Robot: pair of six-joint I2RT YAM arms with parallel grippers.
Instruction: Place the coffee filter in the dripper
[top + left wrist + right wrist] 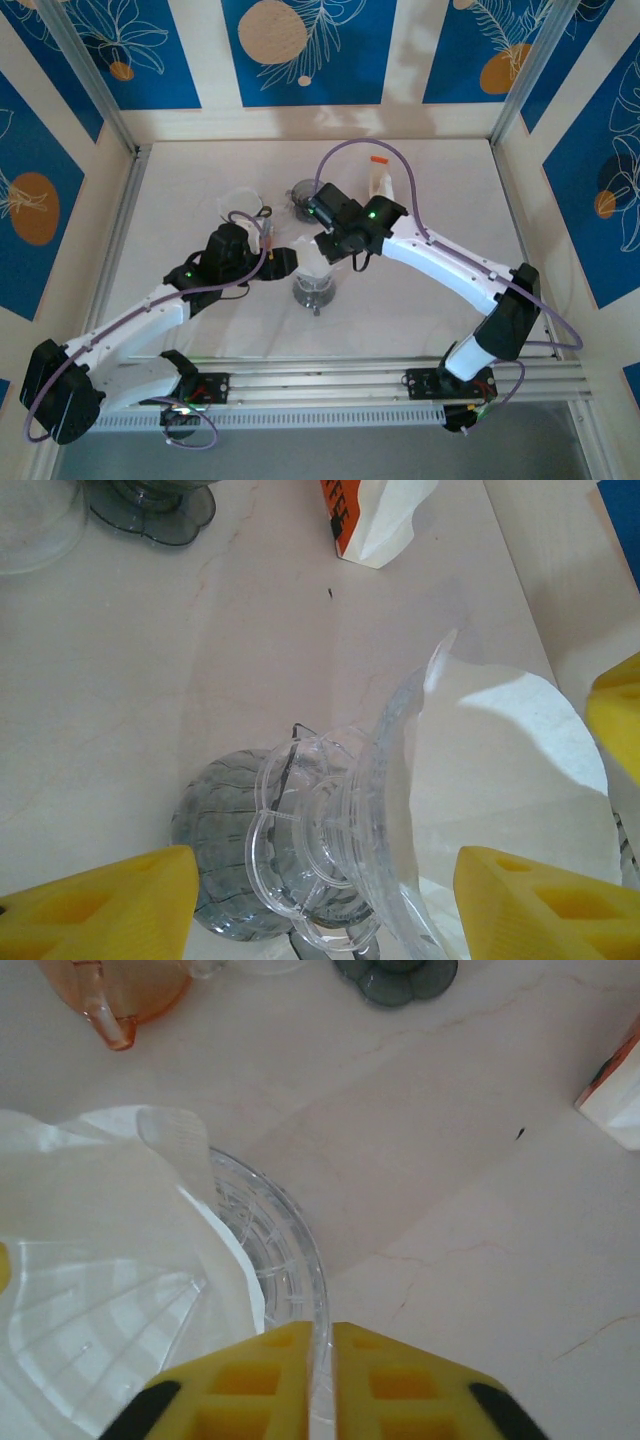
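Since the coffee filter [90, 1210] is thin white paper, it is judged to be very light, soft and easily creased or torn. It is therefore best taken by its upper edge with a gentle pinch, or pressed lightly against the cone wall. It is seen opened out in the mouth of the dripper [285, 1250], with 1 flap standing above the rim; whether it is fully seated cannot be told. The dripper, of clear ribbed plastic, is judged stiff, light, slippery and easily tipped. The 2 fingers of the right gripper [320, 1370] are pressed almost together and appear to be above the dripper's rim. The left gripper [325, 875] is spread, with 1 finger over the filter's open mouth and the other outside the dripper, and no contact can be made out. On the orange-and-white packet [385, 525], dark letters are cut off and cannot be read.
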